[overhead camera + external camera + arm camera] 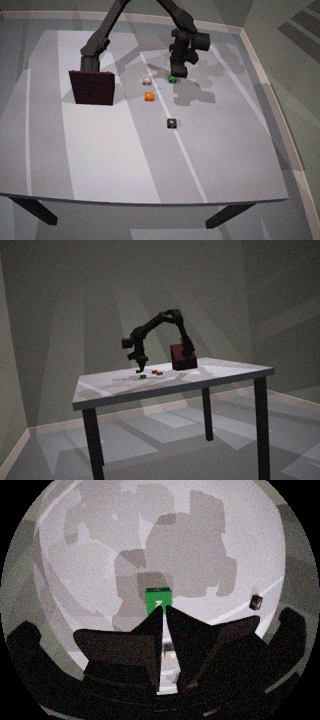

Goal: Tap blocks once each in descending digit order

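My gripper (141, 371) (163, 609) is shut and empty, tips pointing down just above the green block (172, 79) (142, 376) (158, 598). Its digit looks like a 2, seen turned in the wrist view. The black block (171, 123) (138, 371) (256, 602) shows what looks like a 7, near the middle of the table in the top view. The orange block (148, 96) (154, 371) and the pale grey block (146, 81) (159, 373) lie to the left there; I cannot read their digits surely. The gripper body hides the fingertips in the top view.
The dark red box (93, 89) (184, 358) stands by the arm's base, left of the blocks in the top view. The arm arches over the back of the table (108, 160). Shadows and light stripes cross the table top.
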